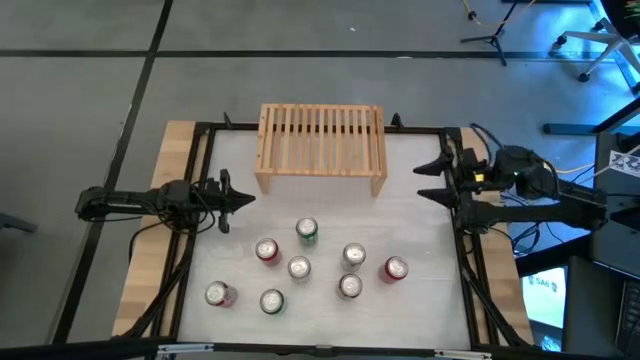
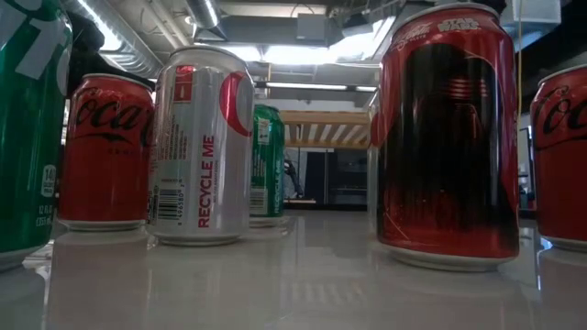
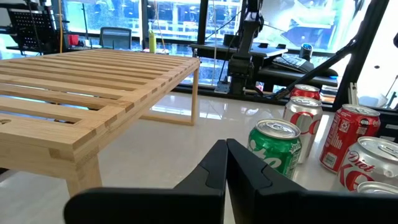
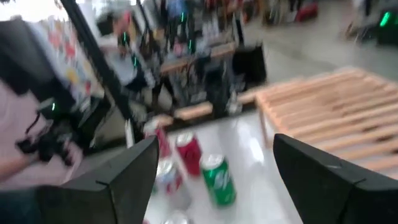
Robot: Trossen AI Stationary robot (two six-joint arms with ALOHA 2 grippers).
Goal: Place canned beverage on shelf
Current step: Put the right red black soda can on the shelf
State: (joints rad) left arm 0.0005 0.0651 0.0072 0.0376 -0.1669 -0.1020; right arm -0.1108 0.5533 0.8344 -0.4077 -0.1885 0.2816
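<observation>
Cans cluster on the desk point(image 1: 420, 215), none on the shelf point(image 1: 321, 146) beyond them. The right claw point(image 1: 432, 179), fingers spread apart, appears to be starting its reach; the green can point(image 1: 307, 231) lies well ahead, needing descent. The left claw point(image 1: 240, 200) waits, pressed together.

**Even light overhead, glare at table level**

Seen from above, the white table point(image 1: 330, 215) is evenly and softly lit, with only faint shadows beside the shelf point(image 1: 321, 148); blue light washes the floor beyond the table's right edge. At table height, bright ceiling strip lights point(image 2: 321, 55) blow out behind the cans, whose near faces sit dim, and the glossy tabletop mirrors them. The left wrist view is crisp, with bright windows point(image 3: 180, 18) behind the shelf. The right wrist view is heavily smeared by motion blur throughout.
</observation>
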